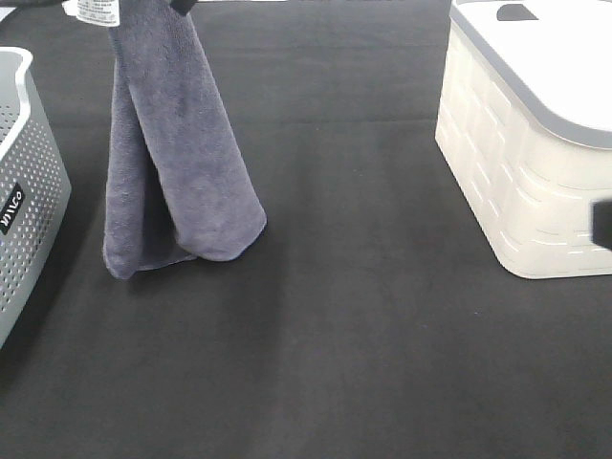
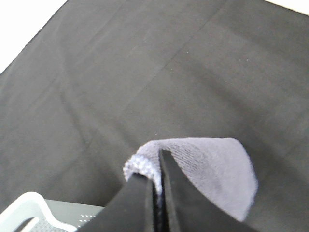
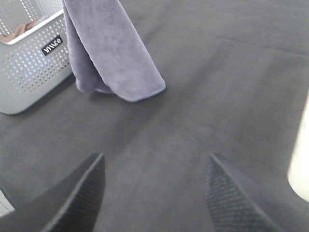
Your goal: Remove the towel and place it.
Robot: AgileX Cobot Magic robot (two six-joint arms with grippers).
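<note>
The grey-purple towel [image 1: 172, 163] hangs in long folds from its top edge, a white tag [image 1: 96, 10] showing near the top of the exterior view. My left gripper [image 2: 157, 186] is shut on the towel [image 2: 212, 164] at that upper edge, high above the black mat. The towel's lower end [image 3: 111, 48] reaches down to the mat beside the basket; I cannot tell whether it touches. My right gripper [image 3: 154, 193] is open with nothing between its fingers, high over the mat and well short of the towel. A dark bit of it [image 1: 602, 225] shows at the right edge.
A grey perforated basket [image 1: 29, 191] stands at the left edge, close to the hanging towel, and also shows as the basket [image 3: 29, 63] in the right wrist view. A white lidded bin [image 1: 516, 163] with a grey top stands at the back right. Black mat [image 1: 363, 335] covers the table.
</note>
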